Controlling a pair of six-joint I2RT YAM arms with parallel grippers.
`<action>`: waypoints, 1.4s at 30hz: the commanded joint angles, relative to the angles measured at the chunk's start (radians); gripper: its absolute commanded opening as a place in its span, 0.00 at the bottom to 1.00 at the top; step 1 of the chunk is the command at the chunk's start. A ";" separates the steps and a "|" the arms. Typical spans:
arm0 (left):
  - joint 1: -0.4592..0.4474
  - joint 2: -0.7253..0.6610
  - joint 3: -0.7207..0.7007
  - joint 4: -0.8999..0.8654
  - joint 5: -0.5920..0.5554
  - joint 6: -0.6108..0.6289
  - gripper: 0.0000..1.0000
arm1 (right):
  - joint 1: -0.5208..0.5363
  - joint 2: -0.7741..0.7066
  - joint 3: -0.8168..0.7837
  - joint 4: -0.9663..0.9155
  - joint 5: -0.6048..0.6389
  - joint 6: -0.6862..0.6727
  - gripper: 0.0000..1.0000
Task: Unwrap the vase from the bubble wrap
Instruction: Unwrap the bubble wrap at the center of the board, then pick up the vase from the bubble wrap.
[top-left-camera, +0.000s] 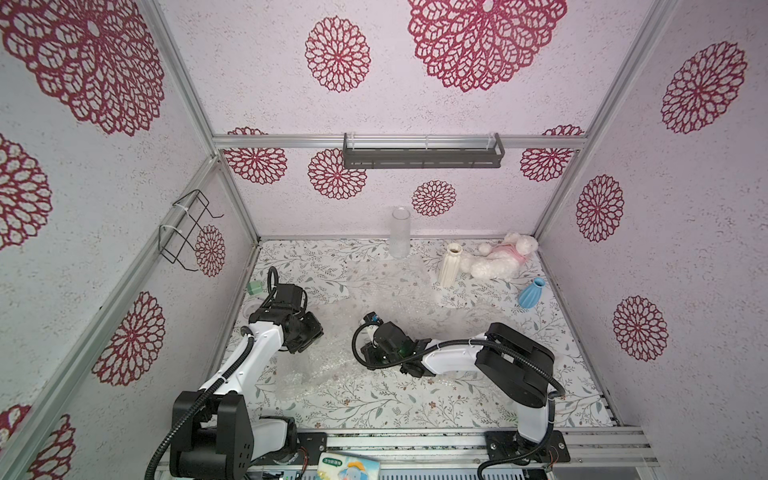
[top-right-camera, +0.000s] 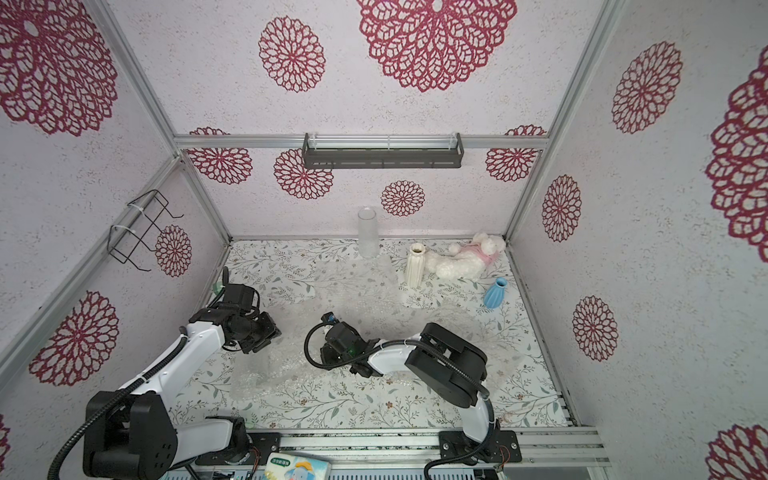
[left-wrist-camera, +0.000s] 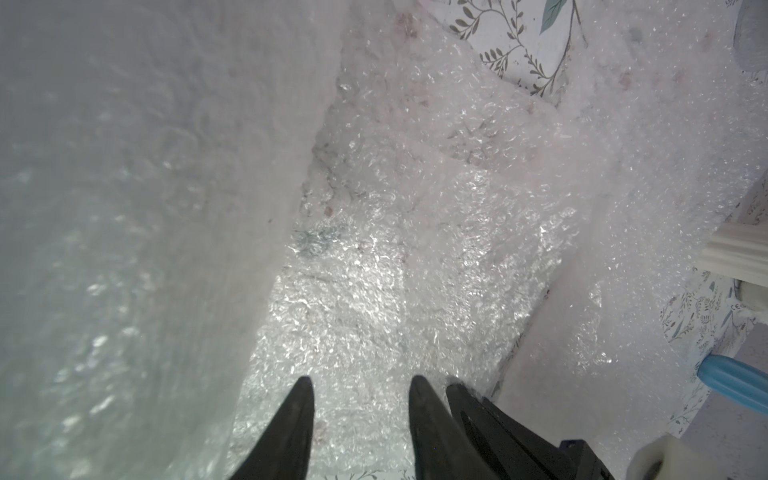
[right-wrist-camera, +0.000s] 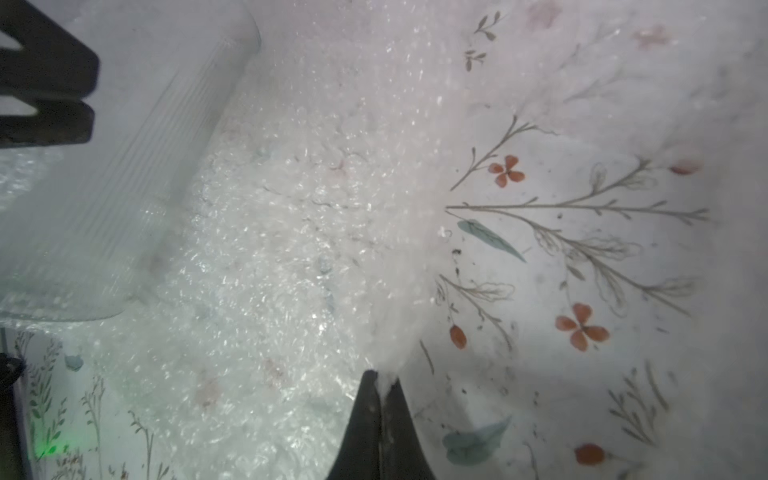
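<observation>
A clear ribbed glass vase (right-wrist-camera: 116, 174) lies on its side among crinkly bubble wrap (right-wrist-camera: 270, 270) on the floral table. In both top views the wrap (top-left-camera: 324, 370) (top-right-camera: 270, 370) is a rumpled heap between the two arms, and I cannot make out the vase there. My right gripper (right-wrist-camera: 382, 380) is shut on an edge of the bubble wrap, low over the table (top-left-camera: 368, 347). My left gripper (left-wrist-camera: 361, 380) stands open over the wrap (left-wrist-camera: 395, 270), nothing between its fingers; it is beside the heap (top-left-camera: 309, 334), its fingers (right-wrist-camera: 41, 83) at the vase's far end.
More flat bubble wrap (top-left-camera: 390, 286) lies mid-table. At the back stand a clear glass cylinder (top-left-camera: 400, 232), a cream ribbed vase (top-left-camera: 451, 266) and a blue vase (top-left-camera: 532, 293), with a plush toy (top-left-camera: 498, 259) lying beside them. A small green thing (top-left-camera: 254, 287) sits by the left wall.
</observation>
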 joint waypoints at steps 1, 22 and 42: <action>0.010 -0.019 0.002 0.008 0.009 0.008 0.42 | -0.014 -0.117 -0.037 0.031 0.082 0.008 0.00; 0.037 -0.039 0.012 -0.026 -0.025 0.022 0.42 | -0.086 -0.367 -0.216 -0.090 0.228 0.026 0.00; -0.064 0.120 0.281 -0.225 -0.247 0.153 0.62 | -0.096 -0.326 -0.220 -0.079 0.192 -0.005 0.00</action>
